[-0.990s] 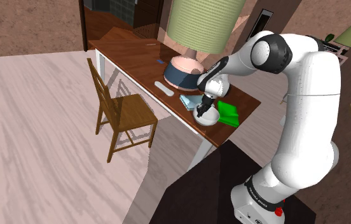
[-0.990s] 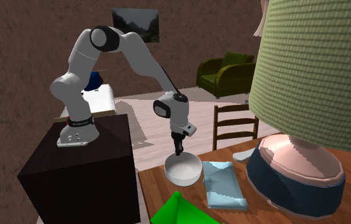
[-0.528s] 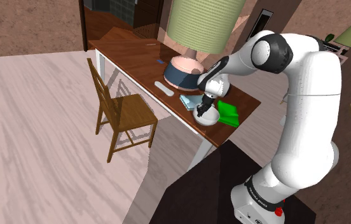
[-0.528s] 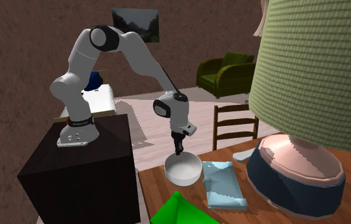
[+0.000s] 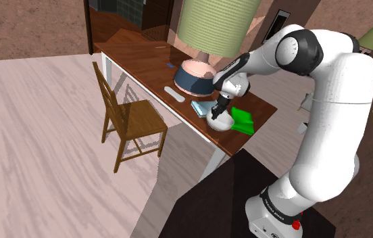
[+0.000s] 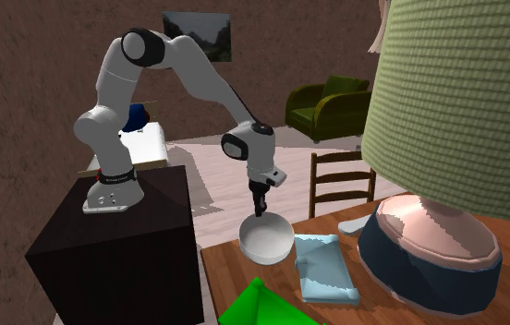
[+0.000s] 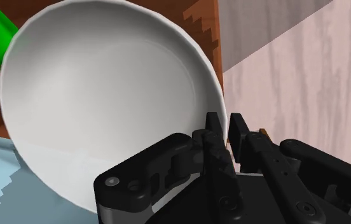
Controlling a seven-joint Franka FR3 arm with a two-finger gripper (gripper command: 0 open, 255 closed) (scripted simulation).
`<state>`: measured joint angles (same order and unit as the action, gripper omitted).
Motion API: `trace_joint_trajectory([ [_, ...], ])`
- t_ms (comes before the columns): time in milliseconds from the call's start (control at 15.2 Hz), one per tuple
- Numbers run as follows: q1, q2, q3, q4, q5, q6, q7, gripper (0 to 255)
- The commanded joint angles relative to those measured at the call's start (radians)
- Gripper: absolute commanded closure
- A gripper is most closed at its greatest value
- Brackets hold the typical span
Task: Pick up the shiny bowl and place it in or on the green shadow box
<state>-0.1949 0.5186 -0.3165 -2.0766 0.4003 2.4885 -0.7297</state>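
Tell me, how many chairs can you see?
2. A wooden chair stands beside the table, and a green armchair sits by the far wall. More could be hidden behind the big lamp.

The black gripper [image 6: 260,210] pinches the rim of a white bowl [image 6: 267,242] — tilted over the corner of the wooden table [image 6: 218,277], just beside a pale blue box [image 6: 325,270] — with a green box [image 6: 264,310] nearer the camera.
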Motion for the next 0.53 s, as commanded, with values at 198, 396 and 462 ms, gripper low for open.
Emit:
trace_joint_trajectory([
  [198,0.017,-0.057,-0.024,-0.011,-0.033,-0.043,0.025,255],
  [396,0.027,-0.09,-0.037,-0.013,-0.053,-0.072,0.04,255],
  [462,0.03,-0.101,-0.041,-0.013,-0.06,-0.081,0.045,255],
])
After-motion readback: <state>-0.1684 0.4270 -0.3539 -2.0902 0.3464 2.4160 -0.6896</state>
